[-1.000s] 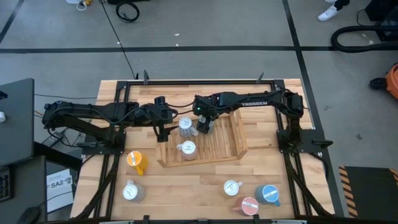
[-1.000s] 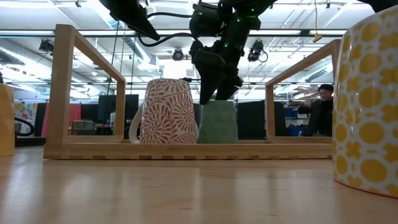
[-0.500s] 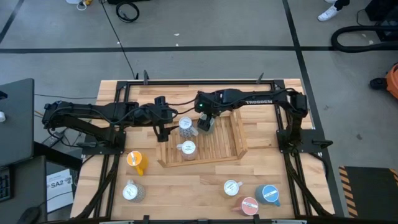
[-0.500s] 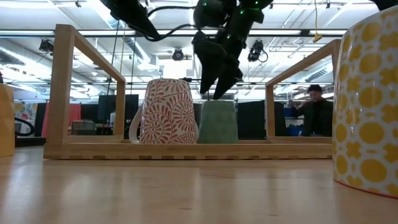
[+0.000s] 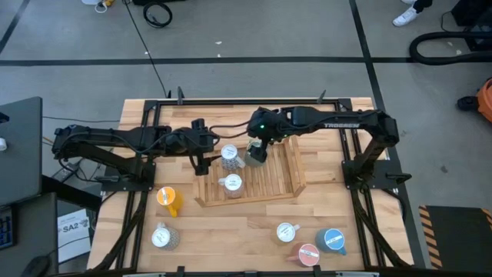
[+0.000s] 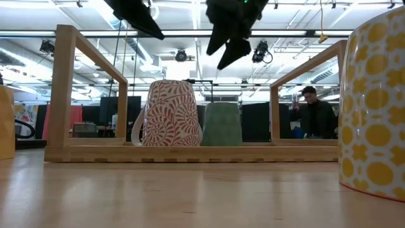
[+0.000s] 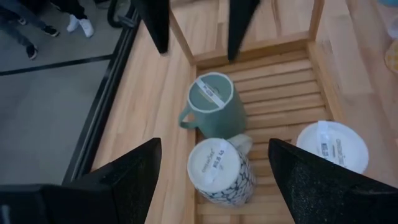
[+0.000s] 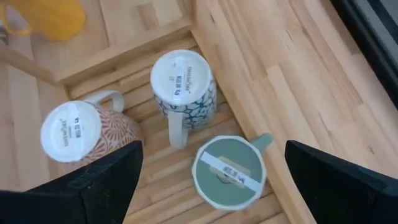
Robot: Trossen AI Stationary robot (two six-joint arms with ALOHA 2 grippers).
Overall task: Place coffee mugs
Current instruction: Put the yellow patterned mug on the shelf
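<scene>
Bright, even indoor light from ceiling strip lamps [image 6: 95, 7] in the low view. Table shadows are soft. The near yellow-patterned mug [image 6: 373, 101] is blurred; wrist-view fingers are dark and unfocused.

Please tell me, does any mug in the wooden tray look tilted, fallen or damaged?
Nothing stands out. The green mug, blue-patterned mug and red-patterned mug all stand upside down in the wooden tray, none tipped or visibly damaged.

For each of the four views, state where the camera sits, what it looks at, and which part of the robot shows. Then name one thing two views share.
High: overhead, straight down; table, both arms.
Low: tabletop height, looking level; wooden tray, right claw above.
Left wrist: on the left arm, looking down; own fingers.
Right wrist: on the right arm, looking down; own fingers.
Shared: both wrist views show the green mug, upside down.
</scene>
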